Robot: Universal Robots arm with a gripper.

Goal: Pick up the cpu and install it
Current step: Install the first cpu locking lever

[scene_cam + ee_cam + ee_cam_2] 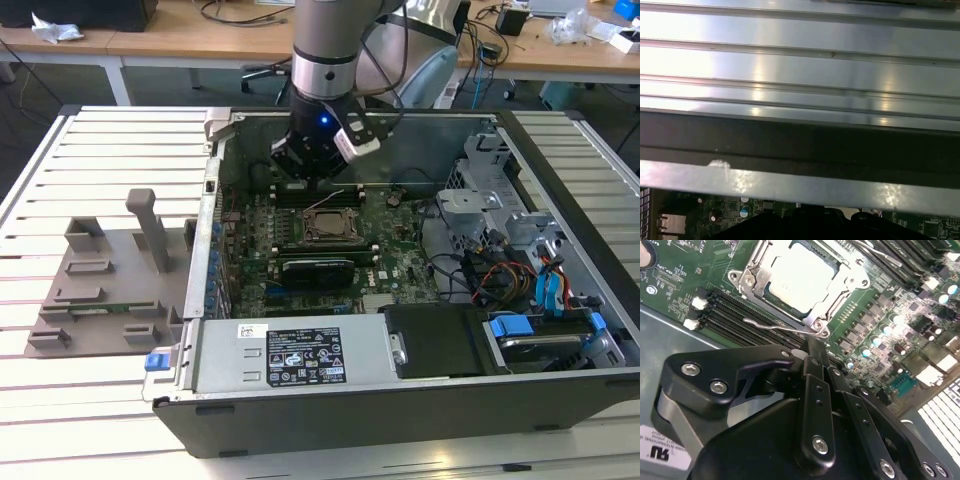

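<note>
Second wrist view: the cpu (799, 277) is seen seated in the socket frame (805, 285). Just beside that frame, the hand (812, 352) is closed on nothing. Installation is judged nearly finished; latching the lever (775, 325) is called for.

White label (304, 357) on the power supply cover (300, 345), at 6 o'clock in the exterior view: print too small to read. White sticker (662, 452) in the second wrist view: partial certification mark, legible.
</note>
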